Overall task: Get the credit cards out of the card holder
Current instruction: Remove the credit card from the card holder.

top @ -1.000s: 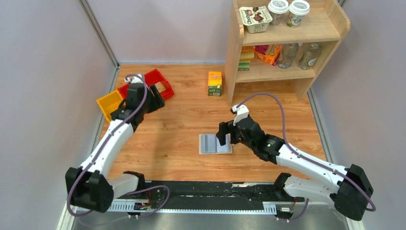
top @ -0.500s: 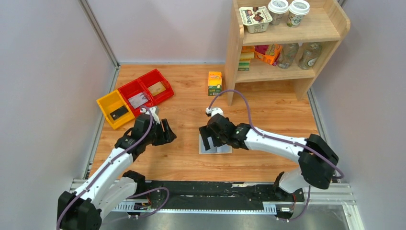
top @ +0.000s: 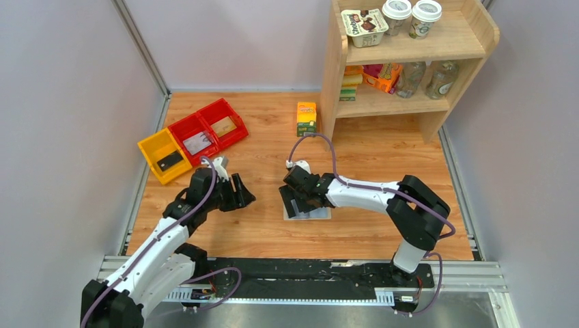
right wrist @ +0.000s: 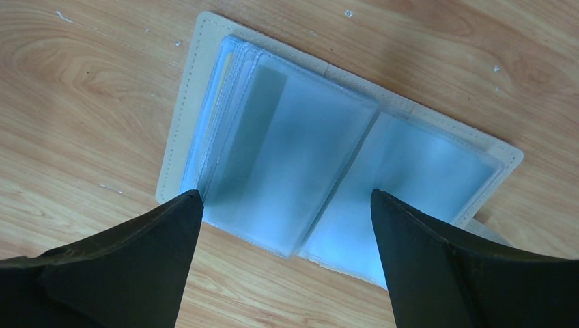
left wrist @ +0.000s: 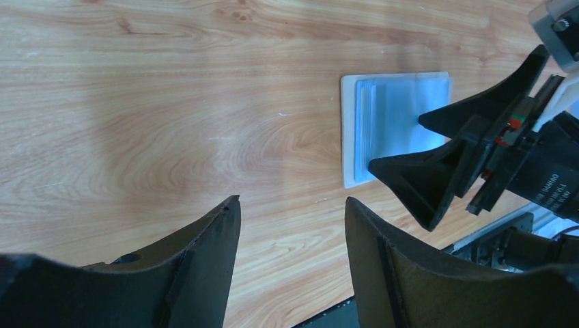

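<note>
Two claws, top view: left claw (top: 246, 195) parted, left of the card holder (top: 322, 213); right claw (top: 295, 205) wide over it.
Left wrist: card holder open flat on tabletop (left wrist: 136, 102), blue side up.
Right wrist: fingers (right wrist: 102, 273) straddle the card holder.

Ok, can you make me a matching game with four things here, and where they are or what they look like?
Things:
1. card holder
2. yellow bin
3. small yellow-green box
4. tub

Clues:
A. sits on top of the shelf
B. holds a dark card
C. spread open, light blue inside
D. stands beside the shelf

Pairs: 1-C, 2-B, 3-D, 4-A.
</note>
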Controlling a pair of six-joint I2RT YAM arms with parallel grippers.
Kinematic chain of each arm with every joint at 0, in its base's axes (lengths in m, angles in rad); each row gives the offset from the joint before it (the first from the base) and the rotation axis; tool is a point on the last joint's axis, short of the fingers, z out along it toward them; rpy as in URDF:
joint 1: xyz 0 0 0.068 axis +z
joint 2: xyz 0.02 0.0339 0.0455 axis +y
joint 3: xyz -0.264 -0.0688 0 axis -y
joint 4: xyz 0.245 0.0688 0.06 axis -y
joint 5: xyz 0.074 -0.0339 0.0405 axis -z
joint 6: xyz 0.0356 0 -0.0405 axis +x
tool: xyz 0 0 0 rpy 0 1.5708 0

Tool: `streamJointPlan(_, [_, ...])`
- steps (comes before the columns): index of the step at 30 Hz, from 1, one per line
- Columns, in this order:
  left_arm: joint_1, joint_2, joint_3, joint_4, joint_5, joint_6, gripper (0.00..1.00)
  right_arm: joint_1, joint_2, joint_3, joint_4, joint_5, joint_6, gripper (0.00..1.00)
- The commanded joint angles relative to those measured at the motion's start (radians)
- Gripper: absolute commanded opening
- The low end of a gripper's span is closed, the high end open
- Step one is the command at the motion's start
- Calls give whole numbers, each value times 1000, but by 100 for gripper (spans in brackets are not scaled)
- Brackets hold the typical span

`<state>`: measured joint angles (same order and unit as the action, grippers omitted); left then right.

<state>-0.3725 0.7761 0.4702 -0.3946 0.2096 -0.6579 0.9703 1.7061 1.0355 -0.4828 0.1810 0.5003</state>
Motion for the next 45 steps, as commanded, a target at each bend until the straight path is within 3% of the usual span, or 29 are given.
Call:
streamJointPlan(1, [-17,26,13,69,50,-25,65,-1,24,31,-22,28,12,94])
streamJointPlan(7, [-71,60,21,118,44,-63,65,-13,20,12,-28,32,23,83])
streamJointPlan(12, [-117,120,50,158,37,-72,65,-47,-23,-49,45,-52,6,79])
streamJointPlan(17, [-163,196,73,215,36,-95,65,-82,-77,-109,113,-139,-17,83])
streamJointPlan(22, [-195,267,97,237,25,-108,65,-104,-85,-126,110,-130,-5,84])
streamJointPlan(29, [-233,304,105,237,-25,-123,64,-102,-82,-89,81,-100,-2,83])
streamJointPlan(34, [-236,304,78,238,-61,-150,64,-97,-68,-37,46,-34,-3,87])
streamJointPlan(45, [-238,318,67,244,-64,-158,64,-85,9,31,32,-54,9,91])
